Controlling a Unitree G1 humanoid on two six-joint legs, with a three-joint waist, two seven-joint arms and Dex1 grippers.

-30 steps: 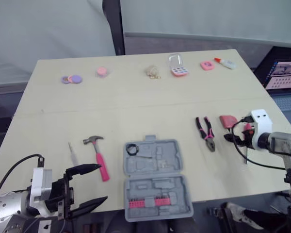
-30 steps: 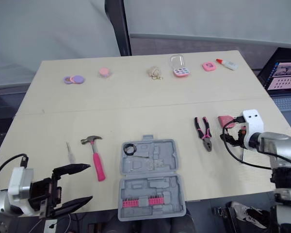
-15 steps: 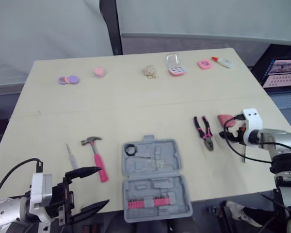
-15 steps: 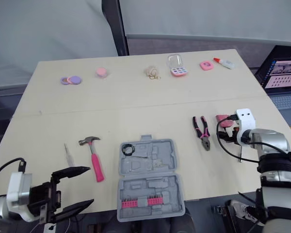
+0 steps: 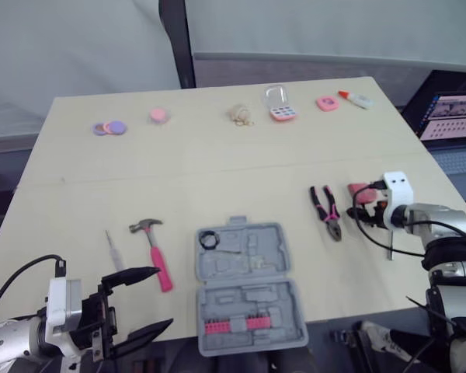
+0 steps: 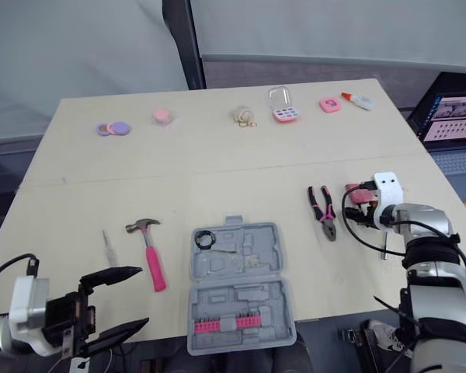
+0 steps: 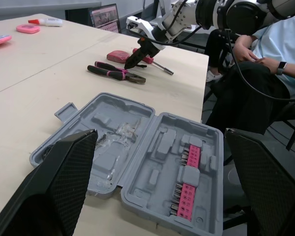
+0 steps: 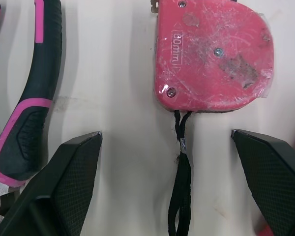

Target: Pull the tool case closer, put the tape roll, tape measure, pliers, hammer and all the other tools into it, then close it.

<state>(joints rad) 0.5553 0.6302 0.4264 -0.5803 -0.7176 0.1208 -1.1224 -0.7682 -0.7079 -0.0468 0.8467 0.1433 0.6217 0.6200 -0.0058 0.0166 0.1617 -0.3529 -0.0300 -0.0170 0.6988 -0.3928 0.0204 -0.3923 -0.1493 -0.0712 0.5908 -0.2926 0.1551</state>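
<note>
The grey tool case lies open near the table's front edge, with a pink strip of bits in its near half and the black tape roll in its far left corner. Left of it lie the pink-handled hammer and a thin screwdriver. The pliers lie to the case's right. My right gripper is open just short of the pink tape measure, over its black strap. Beside that arm lies another screwdriver. My left gripper is open and empty at the front edge.
Small items line the far edge: purple and pink discs, a pink round piece, rubber bands, a pink keypad toy, a pink square, a glue bottle. A laptop and a seated person are off the right side.
The camera shifted slightly. My right gripper has moved in toward the tape measure. My left gripper has hardly moved and stays open.
</note>
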